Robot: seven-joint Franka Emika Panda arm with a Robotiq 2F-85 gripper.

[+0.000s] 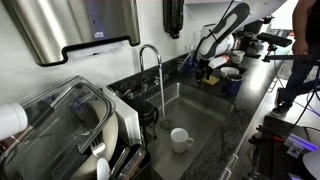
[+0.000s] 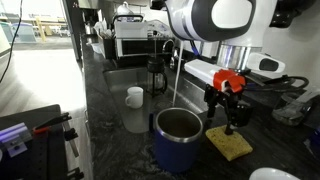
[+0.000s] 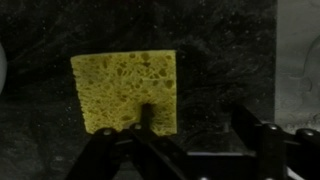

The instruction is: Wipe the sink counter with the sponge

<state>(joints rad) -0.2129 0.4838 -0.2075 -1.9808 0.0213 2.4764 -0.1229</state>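
Note:
The yellow sponge (image 3: 125, 90) lies flat on the dark speckled sink counter (image 3: 220, 50). In an exterior view it (image 2: 229, 143) lies just right of a blue cup. My gripper (image 3: 195, 125) is open and empty, hovering just above the counter. One finger overlaps the sponge's near edge and the other stands over bare counter beside it. In an exterior view the gripper (image 2: 225, 118) points down right above the sponge. In an exterior view the arm (image 1: 215, 45) is at the far end of the counter (image 1: 235, 120), and the sponge shows as a small yellow patch there.
A blue steel-lined cup (image 2: 178, 135) stands close beside the sponge. A white mug (image 1: 180, 138) sits in the steel basin under the faucet (image 1: 150, 60). A dish rack (image 1: 70, 125) and a coffee press (image 2: 157, 72) stand further along. A white plate rim (image 2: 275, 174) lies near the sponge.

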